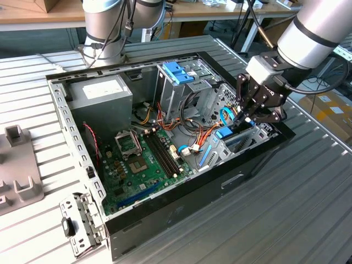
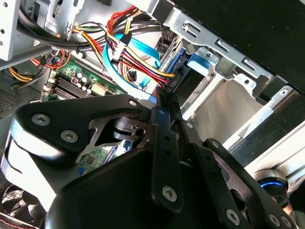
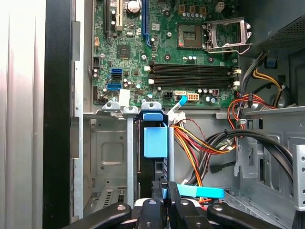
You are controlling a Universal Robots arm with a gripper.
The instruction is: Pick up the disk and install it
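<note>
The disk (image 3: 155, 140) stands on edge in a slot of the metal drive bay (image 3: 107, 152), at the open computer case's side on the exterior view's right. Its bright blue carrier frame (image 1: 224, 132) shows above the bay's rail. My gripper (image 3: 165, 190) reaches down into the case over that bay, and its black fingers (image 3: 173, 198) are closed on the disk's near edge. In the exterior view the gripper (image 1: 242, 117) hangs just above the blue frame. In the second wrist view the fingers (image 2: 164, 143) point at the bay (image 2: 224, 95).
Red, yellow and black cables (image 3: 200, 143) and a flat blue cable (image 3: 202, 192) crowd the space beside the bay. The motherboard (image 1: 137, 165) lies on the case floor. A drive cage with a blue bracket (image 1: 179, 71) and a power supply (image 1: 102, 93) stand behind. A grey fixture (image 1: 16, 165) rests on the table.
</note>
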